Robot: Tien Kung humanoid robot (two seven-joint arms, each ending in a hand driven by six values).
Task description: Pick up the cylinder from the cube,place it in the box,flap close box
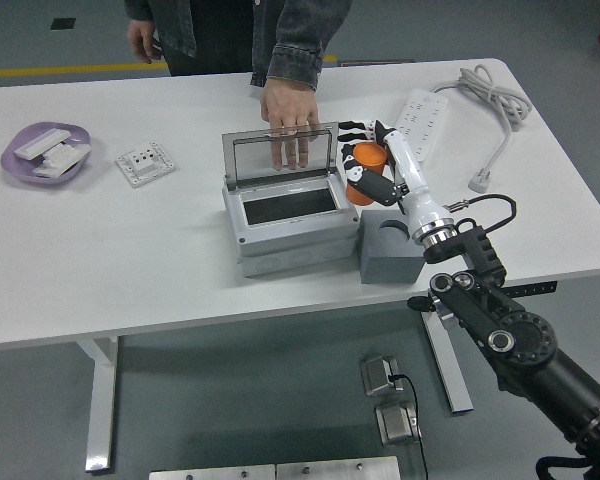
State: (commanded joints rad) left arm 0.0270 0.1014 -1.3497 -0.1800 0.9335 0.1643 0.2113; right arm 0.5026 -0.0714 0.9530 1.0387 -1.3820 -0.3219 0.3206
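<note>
Cylinder [369, 160] is off the cube [390, 250], gripped in my right hand [368, 165] at frame centre, right of the box [292, 235]. I judge placing and closing the lid [282, 155] remain.

From my seat the box [290, 215] mouth looks wide open, nothing over it. The raised lid [281, 155] walls off the far side, with a person's hand [288, 120] pressed behind it. On the right it's tight: the cube [391, 246] sits just beside the box, maybe touching. Power strip [424, 115] clutters the far right tabletop [130, 260].
</note>
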